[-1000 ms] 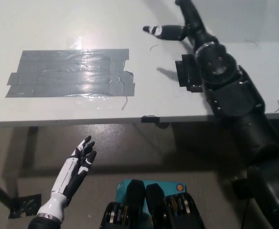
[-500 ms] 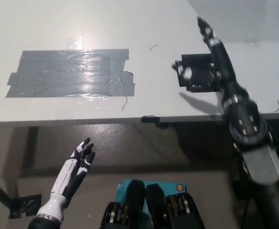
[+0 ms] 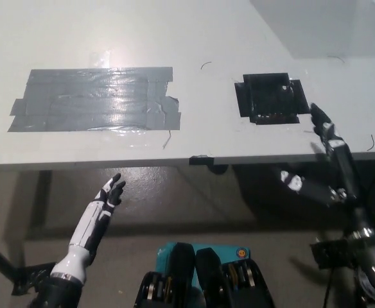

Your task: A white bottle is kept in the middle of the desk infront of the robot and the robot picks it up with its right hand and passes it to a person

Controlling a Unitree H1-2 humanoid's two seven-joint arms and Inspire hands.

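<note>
the white left hand [image 3: 105, 204] hangs low, under the desk [image 3: 207, 38] edge, fingers spread, holding nothing. grey tape [image 3: 94, 98] and a black square [image 3: 271, 96] lie on the desk. the black right hand [image 3: 325, 170] holds nothing, fingers apart. no bottle shows.

left hand [image 3: 105, 204]: white shell, black fingertips, black patches seen between the white segments; slim, tapered shape.
left forearm [image 3: 78, 247]: white casing, narrowed toward the wrist, ended in a grey ring and darker section at the lower edge.
right hand [image 3: 332, 163]: black, slim fingers, white patches seen near the tips; one finger marked with a white spot.
right arm [image 3: 367, 256]: black, round metallic joint housings, glossy finish; a black bracket seen beside it.
</note>
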